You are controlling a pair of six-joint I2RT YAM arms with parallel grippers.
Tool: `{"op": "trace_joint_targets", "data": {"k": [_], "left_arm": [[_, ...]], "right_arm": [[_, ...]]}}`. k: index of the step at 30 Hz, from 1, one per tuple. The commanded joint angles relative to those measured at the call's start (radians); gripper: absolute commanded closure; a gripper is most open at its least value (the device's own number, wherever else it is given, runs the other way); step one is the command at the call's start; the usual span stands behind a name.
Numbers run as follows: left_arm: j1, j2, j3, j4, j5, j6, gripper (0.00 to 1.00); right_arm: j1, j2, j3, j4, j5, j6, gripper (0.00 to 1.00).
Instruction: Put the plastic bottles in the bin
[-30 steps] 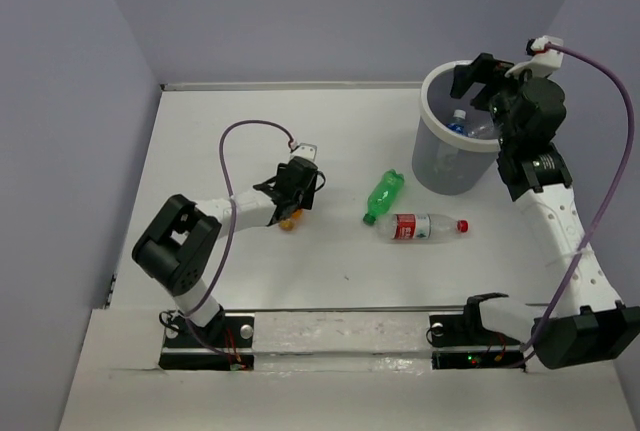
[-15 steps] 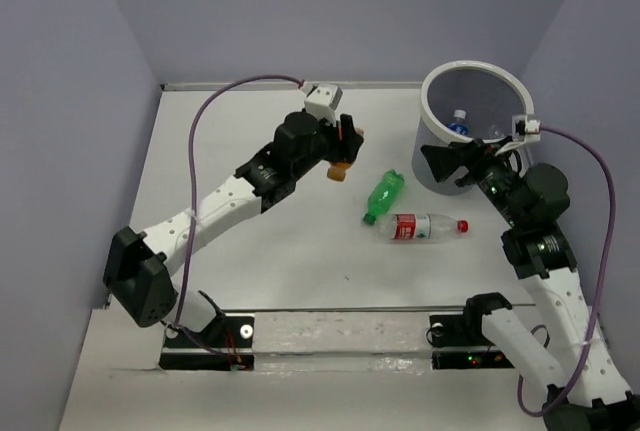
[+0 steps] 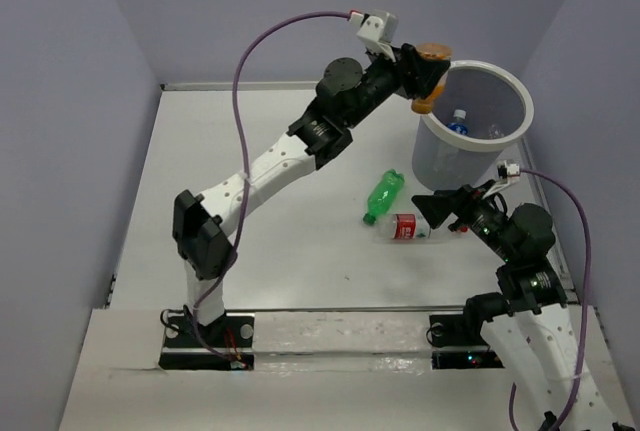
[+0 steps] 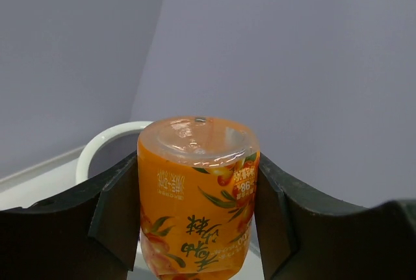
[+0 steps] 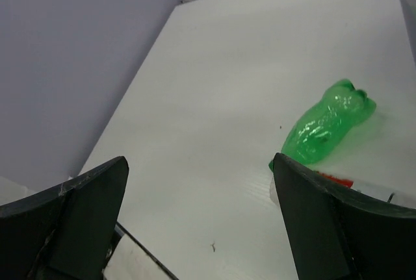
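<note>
Holding a stubby orange bottle [image 4: 198,195] clamped by its sides, L gripper [image 3: 420,76] hangs at the bin [image 3: 450,163] rim, approx 10 o'clock of the opening. Drop step in hand, looks like. Next: carry it inward past the rim, then let go. R gripper [image 5: 199,182], wide open and empty, hovers by the red-labelled bottle [image 3: 402,228]; green bottle [image 3: 384,194] lies at its 11 o'clock.

Orange bottle [image 4: 198,195] carries a leafy print — green bottle [image 5: 325,124], light-grey white-rimmed bin [image 3: 450,163].
</note>
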Motion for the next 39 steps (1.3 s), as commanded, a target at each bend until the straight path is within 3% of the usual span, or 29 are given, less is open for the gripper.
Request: {"op": "trace_joint_targets", "data": {"k": [1, 5, 8, 13, 15, 16, 17, 18, 23, 27, 29, 31, 34, 35, 39], "left_arm": [[-0.033, 0.158, 0.219, 0.058, 0.030, 0.007, 0.58], [-0.035, 0.396, 0.532, 0.044, 0.019, 0.011, 0.53], [-0.035, 0.479, 0.642, 0.102, -0.016, 0.013, 0.49], [-0.035, 0.588, 0.677, 0.246, -0.039, -0.004, 0.49], [-0.035, 0.631, 0.697, 0.248, -0.041, -0.007, 0.43], [-0.035, 0.637, 0.699, 0.248, -0.042, -0.006, 0.35], [-0.035, 0.639, 0.694, 0.248, -0.044, 0.000, 0.13], [-0.035, 0.637, 0.690, 0.246, -0.044, 0.004, 0.01], [-0.035, 0.574, 0.638, 0.237, -0.059, 0.065, 0.01], [-0.035, 0.435, 0.584, 0.202, -0.059, 0.175, 0.01], [-0.035, 0.360, 0.527, 0.174, -0.094, 0.218, 0.01], [-0.035, 0.214, 0.365, 0.161, -0.122, 0.284, 0.01], [-0.033, 0.001, 0.060, 0.142, -0.200, 0.326, 0.01], [-0.032, -0.051, -0.106, 0.130, -0.220, 0.321, 0.01], [-0.022, -0.288, -0.502, 0.099, -0.312, 0.210, 0.01]], "right_arm": [[0.005, -0.026, -0.078, -0.016, -0.082, 0.050, 0.03], [0.005, -0.061, -0.116, -0.033, -0.103, 0.048, 0.03], [0.005, -0.063, -0.131, -0.050, -0.128, 0.047, 0.03], [0.005, -0.089, -0.141, -0.076, -0.139, 0.028, 0.03], [0.005, -0.089, -0.134, -0.084, -0.140, 0.017, 0.03], [0.005, -0.089, -0.133, -0.087, -0.139, 0.013, 0.02], [0.005, -0.084, -0.124, -0.092, -0.136, 0.001, 0.02], [0.005, -0.083, -0.121, -0.098, -0.135, -0.004, 0.02], [0.005, -0.069, -0.119, -0.101, -0.125, -0.018, 0.02], [0.005, -0.052, -0.111, -0.102, -0.096, -0.047, 0.02], [0.005, -0.046, -0.104, -0.102, -0.091, -0.055, 0.02], [0.005, -0.035, -0.085, -0.105, -0.085, -0.065, 0.01], [0.005, -0.021, -0.055, -0.105, -0.071, -0.076, 0.01], [0.005, -0.021, -0.047, -0.104, -0.062, -0.082, 0.01], [0.005, -0.017, -0.027, -0.098, -0.002, -0.096, 0.01]]}}
